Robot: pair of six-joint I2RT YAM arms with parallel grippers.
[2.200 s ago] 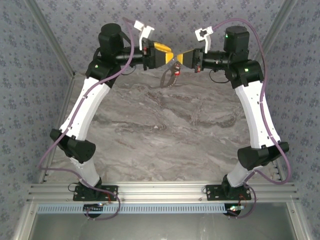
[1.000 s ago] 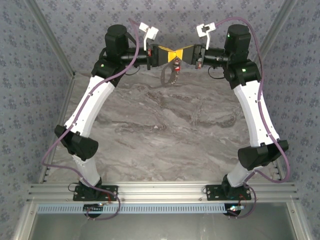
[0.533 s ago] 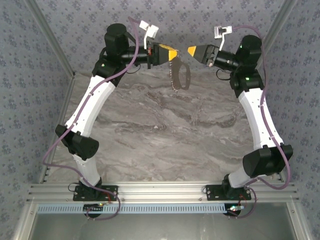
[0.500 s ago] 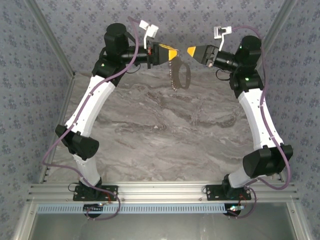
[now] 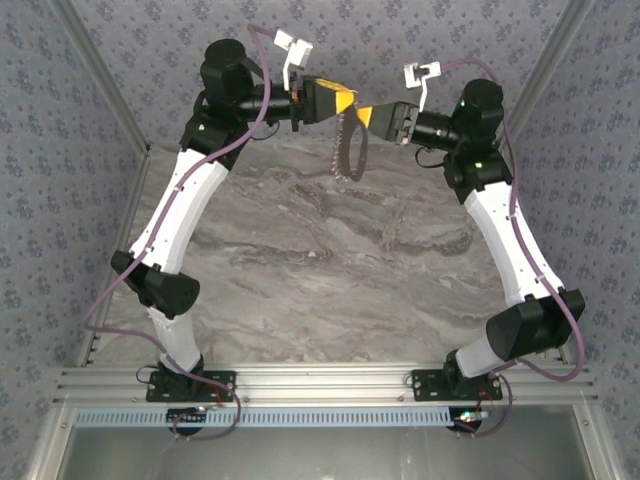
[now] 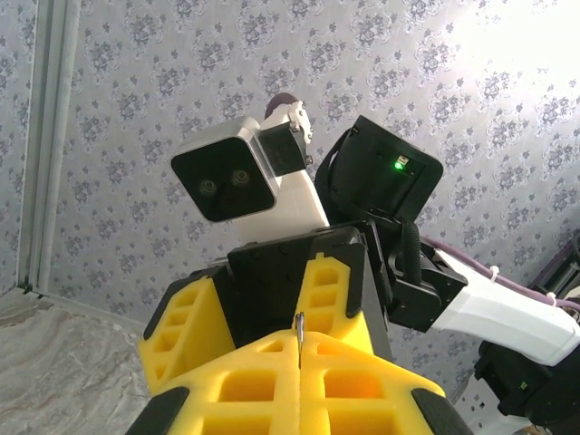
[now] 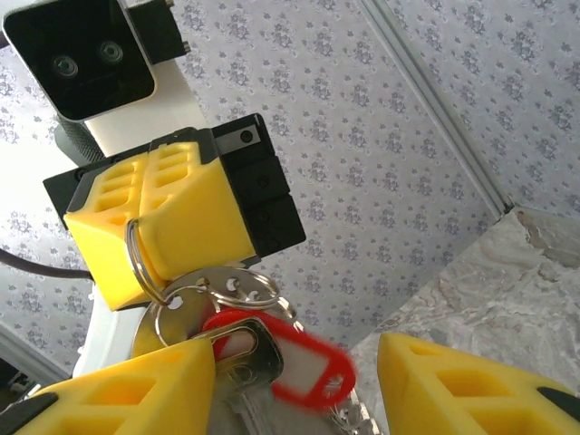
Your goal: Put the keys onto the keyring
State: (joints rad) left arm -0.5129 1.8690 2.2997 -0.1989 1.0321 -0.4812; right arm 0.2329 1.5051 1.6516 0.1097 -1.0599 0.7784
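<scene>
The left gripper (image 5: 345, 102) is clenched on the keyring (image 5: 346, 150), which hangs from its yellow tips toward 6 o'clock, in the air above the far edge of the table (image 5: 300, 270). From the left wrist, a thin sliver of metal stands upright in the seam between the closed fingers (image 6: 362, 390).

The right gripper (image 5: 370, 116) sits just beside the left one, at about 4 o'clock from its tips, and its jaws stand apart. From the right wrist, its two fingers (image 7: 127, 390) rise at the bottom corners with a wide gap between them. The key (image 7: 304, 367) (a silver blade with a red tag) lies in that gap. The blade's near end runs behind the finger at 8 o'clock, and whether it touches that finger cannot be told. The tag is slightly blurred and stands apart from the finger at 4 o'clock. Above the key a cluster of small rings (image 7: 231, 285) links it to the thin loop that the left gripper pinches.

Room is tight at 12 o'clock: the patterned wall (image 5: 380, 35) rises just behind both grippers, and its metal corner posts slant in at 10 and 2 o'clock. Toward 6 o'clock the marble top spreads wide between the two arms, down to the rail (image 5: 320, 380) where the bases are bolted. The left arm bows out toward 9 o'clock and the right arm toward 3 o'clock, each near its side wall.
</scene>
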